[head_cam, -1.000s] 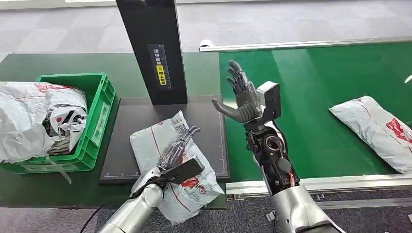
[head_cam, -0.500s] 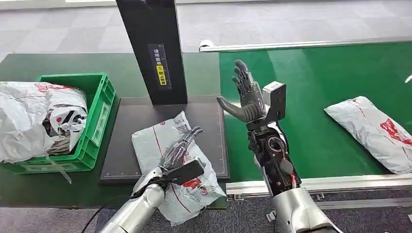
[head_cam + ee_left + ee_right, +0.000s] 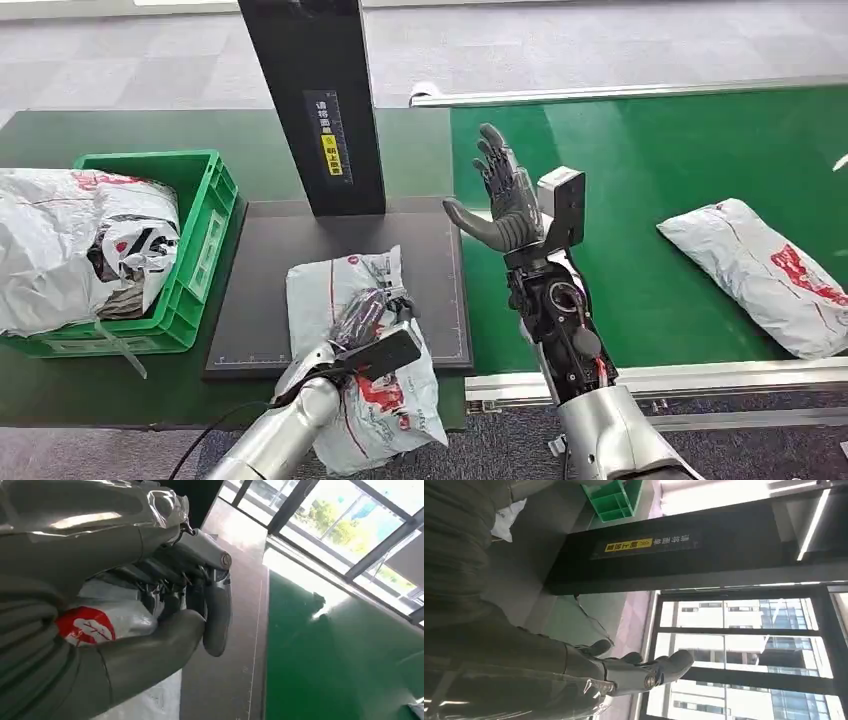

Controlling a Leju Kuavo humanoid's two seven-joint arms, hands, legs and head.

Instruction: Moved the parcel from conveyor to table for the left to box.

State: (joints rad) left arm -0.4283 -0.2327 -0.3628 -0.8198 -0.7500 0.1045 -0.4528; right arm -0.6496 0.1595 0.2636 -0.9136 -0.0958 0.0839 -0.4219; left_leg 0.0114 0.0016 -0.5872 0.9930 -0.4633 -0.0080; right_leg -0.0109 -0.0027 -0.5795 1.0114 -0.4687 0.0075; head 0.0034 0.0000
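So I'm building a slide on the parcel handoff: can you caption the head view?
Left hand grips a parcel on the dark mat; right hand open, raised.

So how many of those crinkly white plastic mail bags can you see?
4: one white plastic parcel held by the left hand on the black mat, one on the green conveyor, two in the green crate. More may hide underneath.

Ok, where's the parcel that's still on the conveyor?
In the head view the parcel lies on the green conveyor at the far right, well clear of the raised right robot hand.
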